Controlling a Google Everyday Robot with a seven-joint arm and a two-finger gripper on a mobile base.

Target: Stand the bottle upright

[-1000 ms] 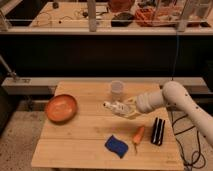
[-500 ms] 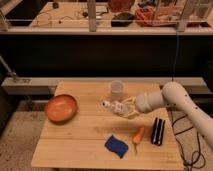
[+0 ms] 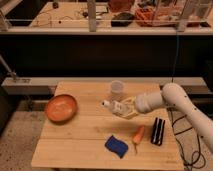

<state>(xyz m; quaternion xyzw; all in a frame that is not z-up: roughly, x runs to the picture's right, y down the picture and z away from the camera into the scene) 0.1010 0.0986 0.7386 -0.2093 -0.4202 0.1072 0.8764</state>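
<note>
On the wooden table (image 3: pixel 80 135) one orange bowl (image 3: pixel 61 108) is sitting at the left side, well apart from the other things. Toward the middle, one blue sponge (image 3: pixel 116 146) is lying near the front edge, and one translucent cup (image 3: pixel 116 89) is standing upright near the back edge. Just in front of the cup, the one bottle (image 3: pixel 110 105) is lying almost flat, its white cap pointing to the left; I cannot tell if it is touching the table. The gripper (image 3: pixel 120 108) is pinching the body of the bottle between its two fingers, so part of the bottle is hidden, but the cap end and much of the body are showing. To the right of the sponge one orange carrot (image 3: pixel 138 134) is lying, and just beside it one black object (image 3: pixel 158 131) is standing, which is hard to make out. The single white arm (image 3: pixel 167 96) is reaching in from the right, bending and pointing leftward; the right edge is cutting off its rear part.
</note>
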